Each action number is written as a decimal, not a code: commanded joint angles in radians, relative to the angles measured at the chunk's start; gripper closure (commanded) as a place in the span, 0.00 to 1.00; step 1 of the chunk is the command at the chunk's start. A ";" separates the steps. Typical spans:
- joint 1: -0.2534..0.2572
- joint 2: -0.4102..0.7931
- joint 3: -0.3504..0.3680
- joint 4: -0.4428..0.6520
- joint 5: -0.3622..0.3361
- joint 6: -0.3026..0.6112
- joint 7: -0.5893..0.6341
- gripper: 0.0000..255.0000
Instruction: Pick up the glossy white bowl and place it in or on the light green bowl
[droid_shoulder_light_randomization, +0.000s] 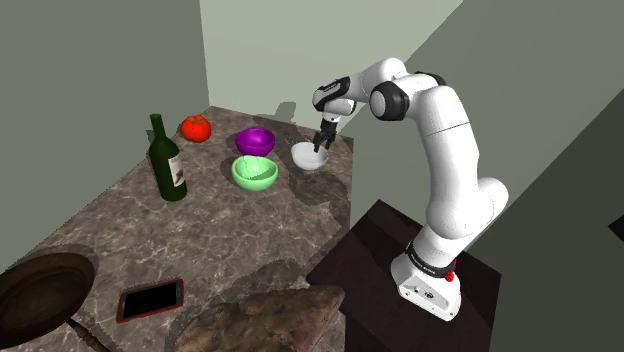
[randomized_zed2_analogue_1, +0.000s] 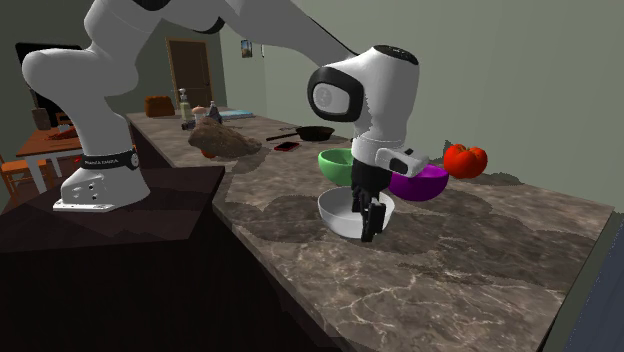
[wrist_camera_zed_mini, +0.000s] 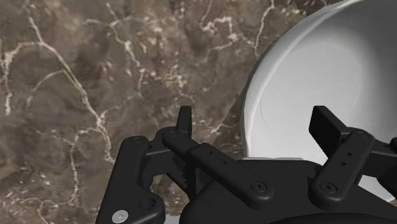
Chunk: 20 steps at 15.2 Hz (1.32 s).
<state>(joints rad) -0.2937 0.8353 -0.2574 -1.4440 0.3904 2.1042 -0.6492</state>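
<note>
While the white bowl (droid_shoulder_light_randomization: 307, 157) sits near the counter (droid_shoulder_light_randomization: 200, 235) edge by the stand (droid_shoulder_light_randomization: 375, 262), your claw (wrist_camera_zed_mini: 256, 124) is open around its rim. Nothing is lifted yet. You must squeeze, lift, and set it in the light green bowl (droid_shoulder_light_randomization: 254, 174) beside it.

No legible text: label on wine bottle (droid_shoulder_light_randomization: 168, 162) unreadable, lettering on arm base band (randomized_zed2_analogue_1: 108, 159) too small.

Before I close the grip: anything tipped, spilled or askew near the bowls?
Nothing stands out. The white bowl, green bowl and purple bowl sit upright on the stone counter; the open gripper straddles the white bowl's rim.
</note>
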 joint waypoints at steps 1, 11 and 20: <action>0.000 0.002 0.000 0.000 0.001 0.002 0.000 0.00; 0.000 0.001 0.000 0.000 0.001 0.002 -0.001 1.00; 0.005 -0.041 -0.009 -0.004 -0.011 -0.036 0.009 1.00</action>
<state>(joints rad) -0.2900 0.8030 -0.2646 -1.4462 0.3817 2.0750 -0.6421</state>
